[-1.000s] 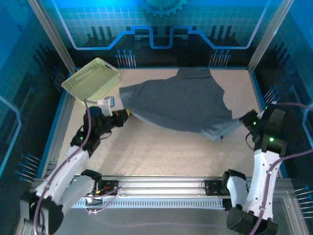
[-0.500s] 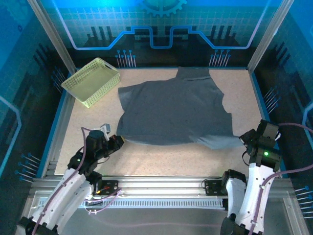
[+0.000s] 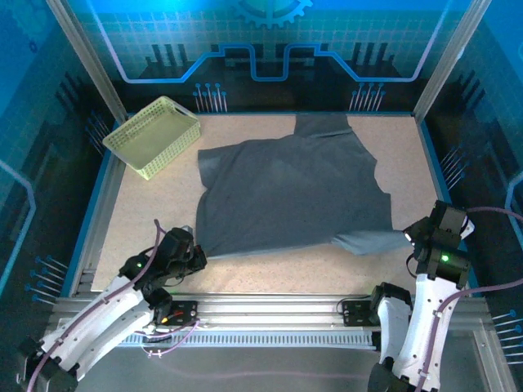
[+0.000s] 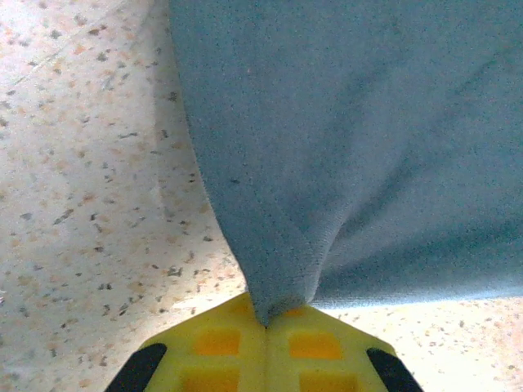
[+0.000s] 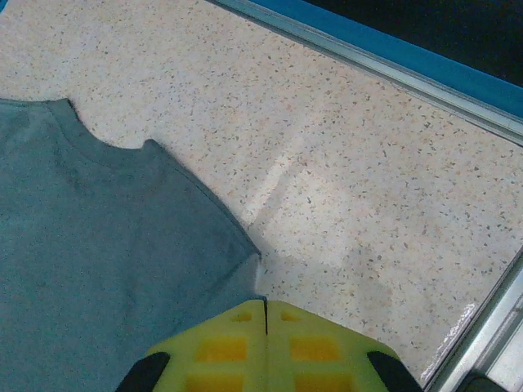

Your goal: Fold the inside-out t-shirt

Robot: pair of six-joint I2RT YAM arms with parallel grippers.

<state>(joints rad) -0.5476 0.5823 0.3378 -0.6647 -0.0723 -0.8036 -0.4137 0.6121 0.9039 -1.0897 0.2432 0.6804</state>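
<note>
The inside-out t-shirt (image 3: 294,192) lies spread on the table (image 3: 270,278), filling its middle from just short of the near edge to the far edge. It is dark slate-grey and mostly flat, with soft wrinkles. Its broad, fairly straight edge is the near one and runs left to right between the two grippers. A narrower part juts out at the far side and reaches the far edge of the table, but the long axis runs left to right. Which end is the collar cannot be told.

The left gripper (image 3: 196,255) sits at the near-left corner of the cloth. In the left wrist view its yellow jaws (image 4: 265,318) are closed, pinching a gathered fold of fabric that fans out beyond them. The right gripper (image 3: 409,235) is at the near-right corner, where a small flap is rumpled. In the right wrist view (image 5: 265,306) its jaws are pressed together on the tip of that corner.

A pale yellow-green lattice basket (image 3: 155,135) stands at the far left, just beside the shirt and apart from it.
</note>
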